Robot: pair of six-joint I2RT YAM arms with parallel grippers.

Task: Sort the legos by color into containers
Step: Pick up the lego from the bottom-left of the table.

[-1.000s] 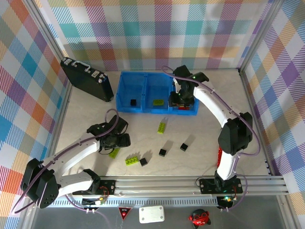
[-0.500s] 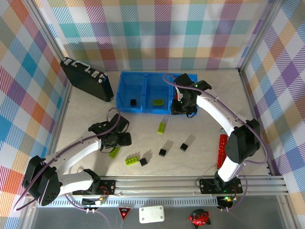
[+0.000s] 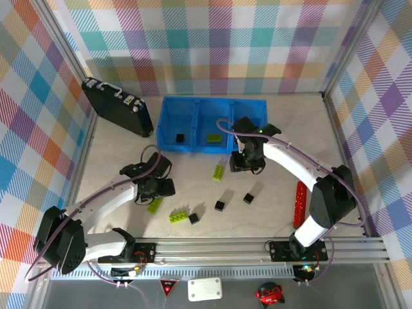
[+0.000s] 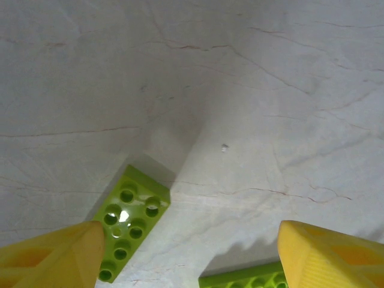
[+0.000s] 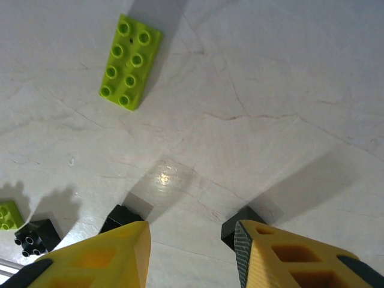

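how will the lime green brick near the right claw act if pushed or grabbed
The lime-green brick looks like rigid moulded plastic, so it should keep its shape when gripped. It lies flat, long and boxy, so it likely slides or spins rather than rolls. The glossy table may let it skid.

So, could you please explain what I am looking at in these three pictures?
These are two robot arms bolted to the near edge of a table, each ending in a two-fingered pincer. The big picture looks down from above. The other two come from cameras on the wrists, so the yellow wedges are the pincers' own fingers. On the table lie green bricks, black cubes, a red stick and a black case. The blue bin holds a black cube and a green brick. The left pincer hangs open beside a green brick, and the right pincer is open near two black cubes. Neither holds anything.
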